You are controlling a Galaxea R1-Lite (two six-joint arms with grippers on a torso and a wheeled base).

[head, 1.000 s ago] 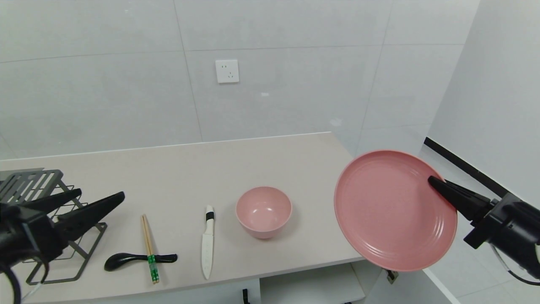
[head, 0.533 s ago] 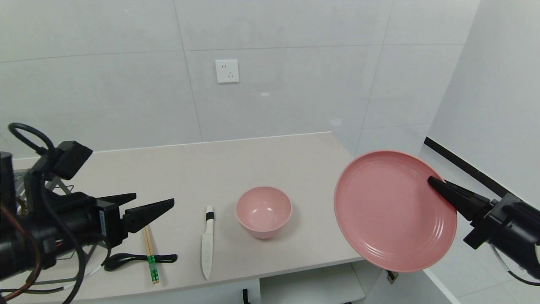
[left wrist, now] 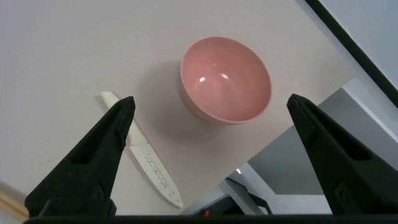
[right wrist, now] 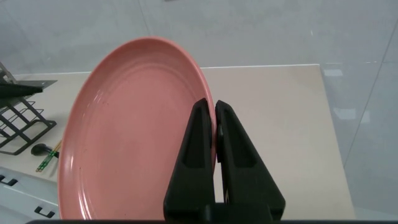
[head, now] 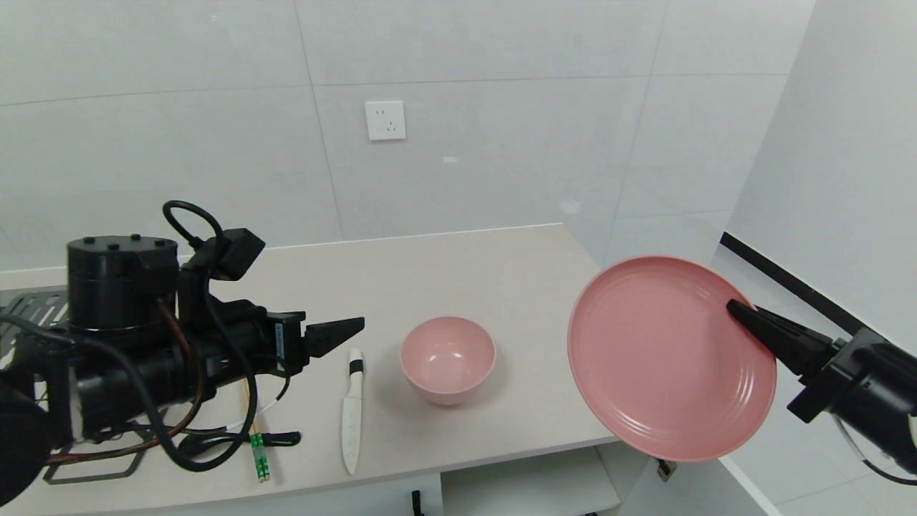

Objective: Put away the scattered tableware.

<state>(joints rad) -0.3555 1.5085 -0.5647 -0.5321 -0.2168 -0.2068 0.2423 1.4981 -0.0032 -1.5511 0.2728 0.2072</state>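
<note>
My right gripper (head: 734, 308) is shut on the rim of a pink plate (head: 666, 358), which it holds tilted in the air beyond the table's right edge. The wrist view shows both fingers (right wrist: 202, 137) pinching the plate (right wrist: 137, 130). A pink bowl (head: 448, 358) stands upright on the table's middle front. To its left lies a white knife (head: 352, 408). My left gripper (head: 351, 330) hovers open above the knife, pointing at the bowl (left wrist: 225, 78). Further left lie wooden chopsticks (head: 256, 444) across a black spoon (head: 279, 438), partly hidden by the left arm.
A dark wire dish rack (head: 29, 308) stands at the table's left end, mostly behind the left arm. The beige table (head: 458, 272) ends just right of the bowl, with a tiled wall behind. A lower white shelf (head: 530, 487) sits under the front edge.
My left arm has swung right from beside the rack, across the chopsticks, to above the knife near the bowl. The right gripper and plate have stayed still.
</note>
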